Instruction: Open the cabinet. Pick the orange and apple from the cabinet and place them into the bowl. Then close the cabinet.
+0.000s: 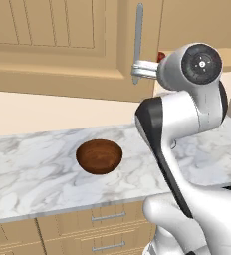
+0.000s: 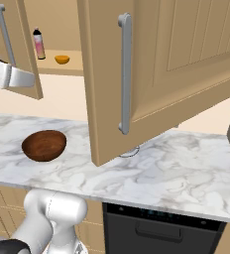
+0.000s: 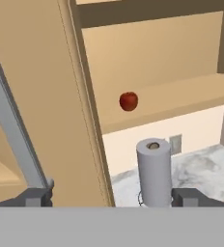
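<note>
The cabinet (image 1: 53, 45) stands with both doors swung open (image 2: 186, 54). My gripper (image 1: 136, 70) is open, right at the lower end of the left door's grey bar handle (image 1: 139, 35). In the hand view the gripper (image 3: 114, 198) straddles the door's edge (image 3: 85, 120), with the handle (image 3: 12, 130) just by one fingertip (image 3: 36, 197). The red apple (image 3: 128, 101) rests on the cabinet shelf beyond the door, and peeks out beside my arm (image 1: 161, 56). The orange (image 2: 62, 59) lies on the same shelf. The brown wooden bowl (image 1: 99, 156) sits on the marble counter below (image 2: 43, 145).
A bottle (image 2: 38, 43) stands on the shelf left of the orange. A paper towel roll (image 3: 154, 178) stands on the counter (image 1: 33, 169) under the cabinet. The open right door (image 2: 125, 74) juts far out over the counter. Drawers (image 1: 107, 217) and a dark dishwasher (image 2: 161, 228) lie below.
</note>
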